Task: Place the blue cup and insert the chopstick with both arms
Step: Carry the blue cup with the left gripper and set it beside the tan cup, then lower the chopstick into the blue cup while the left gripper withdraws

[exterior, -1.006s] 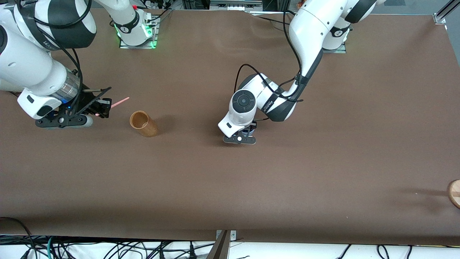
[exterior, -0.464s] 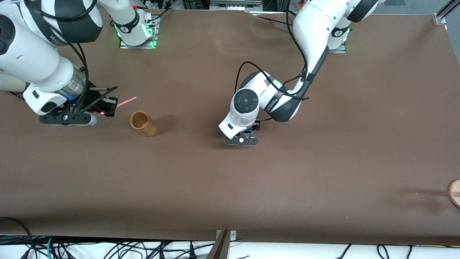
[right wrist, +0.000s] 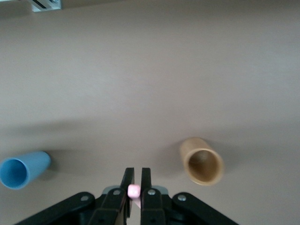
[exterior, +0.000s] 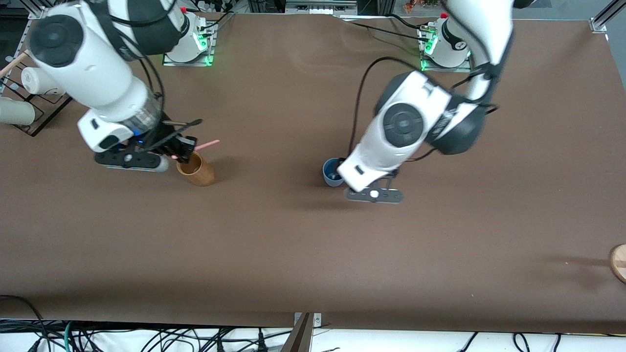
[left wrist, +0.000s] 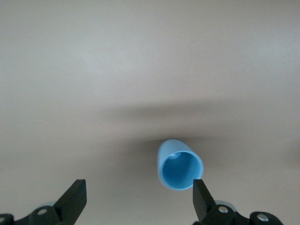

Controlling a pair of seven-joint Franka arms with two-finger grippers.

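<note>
The blue cup [exterior: 333,172] stands upright on the brown table, free of any gripper. It also shows in the left wrist view [left wrist: 180,165] and the right wrist view [right wrist: 21,169]. My left gripper [exterior: 366,185] is up over the table just beside the cup, toward the left arm's end. Seen from the left wrist [left wrist: 137,190], it is open and empty. My right gripper [exterior: 182,149] is shut on the pink chopstick [exterior: 208,144], held level over the tan-brown cup [exterior: 195,168]. The right wrist view shows the gripper [right wrist: 134,180], the chopstick's end [right wrist: 134,191] and the brown cup [right wrist: 202,161].
A round wooden piece [exterior: 618,263] sits at the table's edge at the left arm's end. A rack with white cylinders [exterior: 14,111] stands on the table at the right arm's end.
My left gripper has let go of the blue cup, risen and shifted toward the left arm's end. My right arm has carried the chopstick toward the brown cup.
</note>
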